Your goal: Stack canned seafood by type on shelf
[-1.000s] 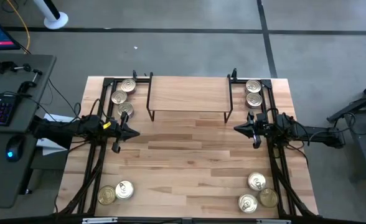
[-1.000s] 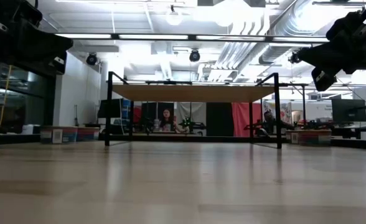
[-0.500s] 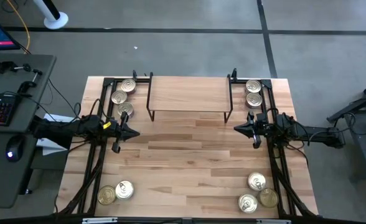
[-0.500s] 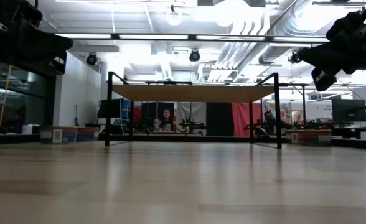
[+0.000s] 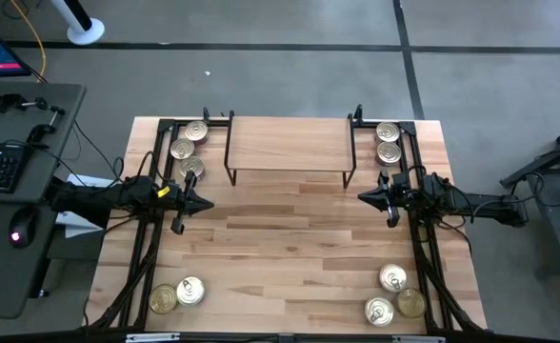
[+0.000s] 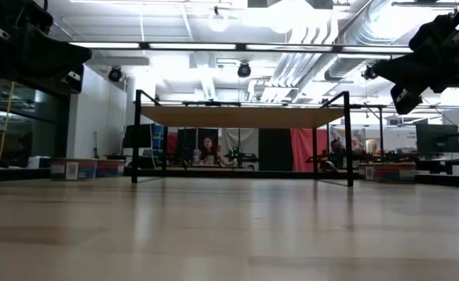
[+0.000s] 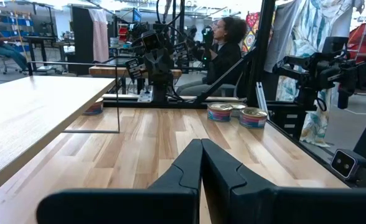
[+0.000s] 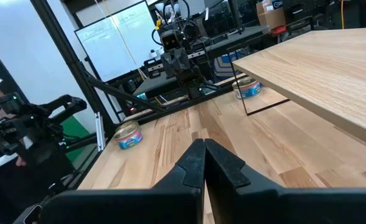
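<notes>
- From above: the shelf (image 5: 288, 143) stands at the far middle of the plank counter (image 5: 290, 248), its board bare, and no tin is on it.
- The tins sit in four groups near the counter's corners: three at the far left (image 5: 187, 149), two at the far right (image 5: 388, 142), two at the near left (image 5: 176, 294), three at the near right (image 5: 394, 292).
- The left hand (image 5: 200, 203) hangs over the counter's left side, just in front of the shelf's left legs, fingers pressed together and holding nothing.
- The right hand (image 5: 368, 197) mirrors it on the right side, pointing inward, fingers likewise together and empty.
- At counter level: the shelf (image 6: 241, 116) shows from its long side, a thin light board on black wire legs, with open counter (image 6: 229, 226) in front. Dark arm parts hang in both upper corners; the hands themselves I can't make out here.
- Left wrist view: the left hand (image 7: 201, 149) has its two dark fingers meeting at the tips. Beyond it, tins (image 7: 238, 114) rest on the planks, and the right arm's hand (image 7: 155, 59) faces back. A person sits in the room behind.
- Right wrist view: the right hand (image 8: 204, 149) is closed on nothing. One tin (image 8: 129, 135) sits beside the frame, another (image 8: 248, 88) beyond the shelf's far end.
</notes>
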